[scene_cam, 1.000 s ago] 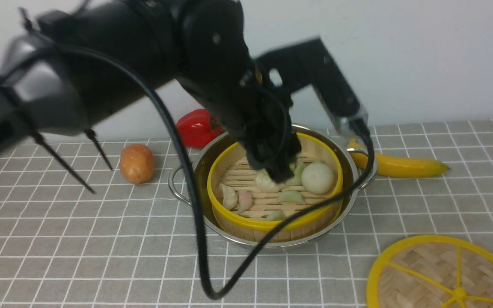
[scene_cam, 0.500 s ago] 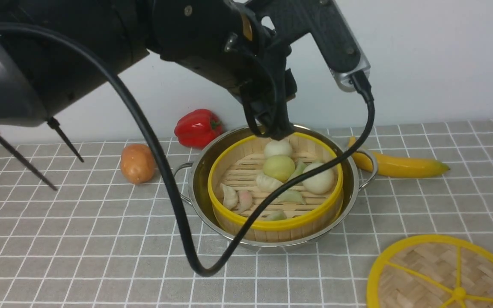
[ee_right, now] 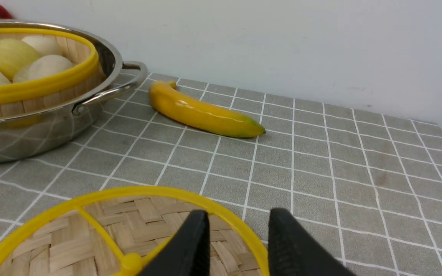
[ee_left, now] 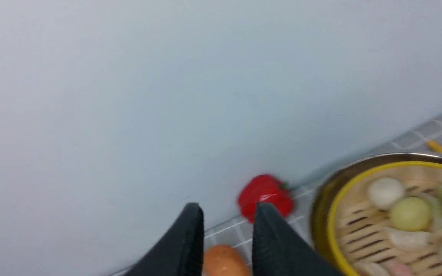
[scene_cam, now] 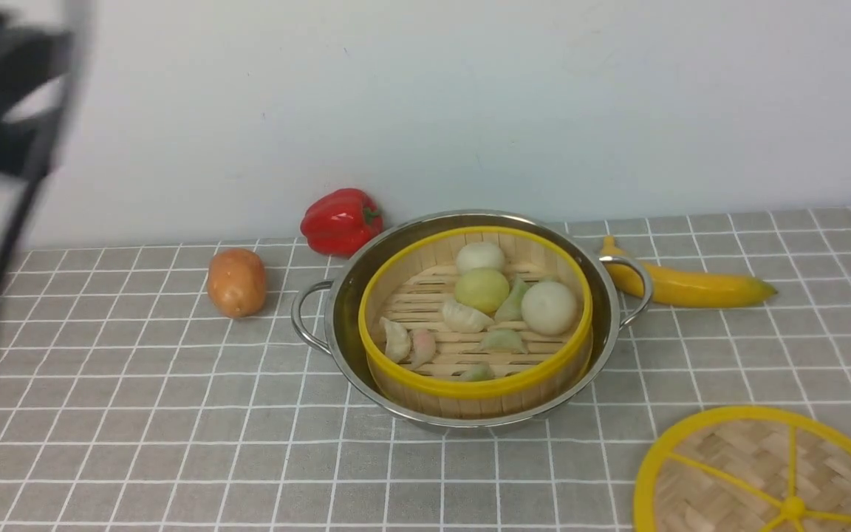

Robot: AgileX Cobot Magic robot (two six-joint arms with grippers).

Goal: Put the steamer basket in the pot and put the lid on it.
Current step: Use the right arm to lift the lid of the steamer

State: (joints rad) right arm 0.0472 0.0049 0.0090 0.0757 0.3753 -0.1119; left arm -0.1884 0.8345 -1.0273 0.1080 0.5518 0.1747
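Observation:
The steamer basket [scene_cam: 470, 387], bamboo with a yellow rim, sits inside the shiny pot [scene_cam: 343, 310] at mid-table, holding buns and dumplings [scene_cam: 549, 307]. Nothing touches it. The lid [scene_cam: 728, 473] lies flat on the cloth at the front right, apart from the pot. My left arm [scene_cam: 4, 96] is a dark blur at the upper left edge. In the left wrist view my left gripper [ee_left: 228, 209] is open and empty, high in the air beside the pot [ee_left: 319, 207]. My right gripper [ee_right: 239, 214] is open well above the table.
A red pepper [scene_cam: 340, 220] and a potato [scene_cam: 236, 281] lie behind and left of the pot. A banana [scene_cam: 691, 287] lies to its right, close to the handle. A white wall closes off the back of the checked grey cloth.
My left arm has lifted out of the basket and swung up and away to the left, almost out of the front view. Its jaws have narrowed. The basket stays in the pot.

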